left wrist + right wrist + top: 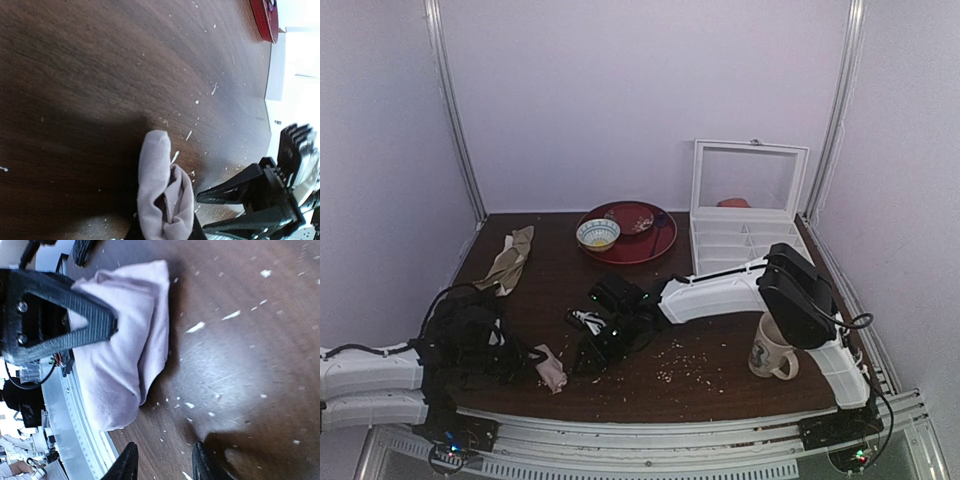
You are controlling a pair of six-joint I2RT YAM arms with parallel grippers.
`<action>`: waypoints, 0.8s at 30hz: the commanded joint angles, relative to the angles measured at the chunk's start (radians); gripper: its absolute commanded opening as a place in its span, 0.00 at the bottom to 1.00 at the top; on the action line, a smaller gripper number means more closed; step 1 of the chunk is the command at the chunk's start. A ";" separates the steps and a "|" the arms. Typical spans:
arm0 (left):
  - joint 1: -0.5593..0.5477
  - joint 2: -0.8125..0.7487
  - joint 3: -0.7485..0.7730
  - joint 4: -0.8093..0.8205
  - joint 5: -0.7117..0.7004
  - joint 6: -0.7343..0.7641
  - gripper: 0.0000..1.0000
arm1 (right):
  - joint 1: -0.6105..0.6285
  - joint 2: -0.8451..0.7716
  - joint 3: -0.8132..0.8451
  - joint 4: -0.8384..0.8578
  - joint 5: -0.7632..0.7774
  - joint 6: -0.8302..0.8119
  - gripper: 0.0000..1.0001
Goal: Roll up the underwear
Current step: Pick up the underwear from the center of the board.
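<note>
The underwear (553,372) is a small pale pink bunched roll near the table's front edge. In the left wrist view it (161,192) stands folded on itself between my left gripper's (165,231) dark fingers, which are shut on its lower end. My left gripper (540,357) reaches it from the left. My right gripper (588,357) hovers just right of it, open and empty. In the right wrist view the underwear (127,340) lies ahead of my right gripper (165,464), with a left finger (60,325) over the cloth.
A beige-olive cloth (510,258) lies at the back left. A red plate (642,240) with a small bowl (597,233) sits at the back centre. An open white compartment box (745,245) is at the back right. A mug (772,350) stands by the right arm's base. Crumbs litter the wood.
</note>
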 commanded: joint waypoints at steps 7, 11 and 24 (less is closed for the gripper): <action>0.134 0.082 0.126 0.098 0.198 0.160 0.00 | -0.080 -0.106 -0.031 0.137 -0.145 0.142 0.36; 0.164 0.158 0.183 0.166 0.280 0.180 0.00 | -0.101 -0.100 -0.063 0.323 -0.228 0.268 0.39; 0.250 0.240 0.325 0.182 0.450 0.260 0.00 | -0.158 -0.057 -0.122 0.729 -0.303 0.577 0.56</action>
